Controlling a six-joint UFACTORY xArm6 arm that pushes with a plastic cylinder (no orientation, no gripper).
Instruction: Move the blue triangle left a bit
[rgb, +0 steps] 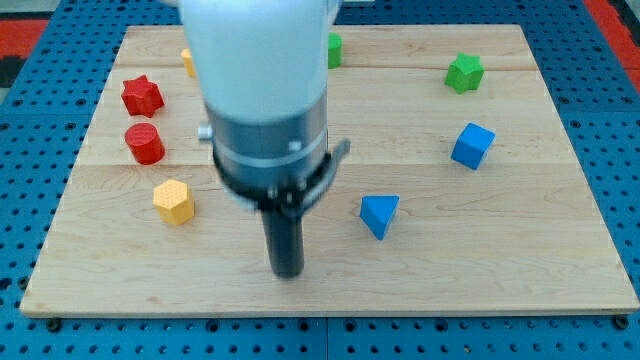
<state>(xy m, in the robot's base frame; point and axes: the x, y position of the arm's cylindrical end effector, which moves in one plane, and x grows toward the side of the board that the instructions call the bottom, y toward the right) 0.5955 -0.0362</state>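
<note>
The blue triangle lies on the wooden board, right of centre and toward the view's bottom. My tip is the lower end of the dark rod, down on the board to the left of the blue triangle and a little below it, with a clear gap between them. The arm's white and grey body fills the middle of the view and hides the board behind it.
A blue cube lies up and right of the triangle. A green star is at the upper right. A green block and a yellow block peek out beside the arm. A red star, a red cylinder and a yellow hexagon lie at the left.
</note>
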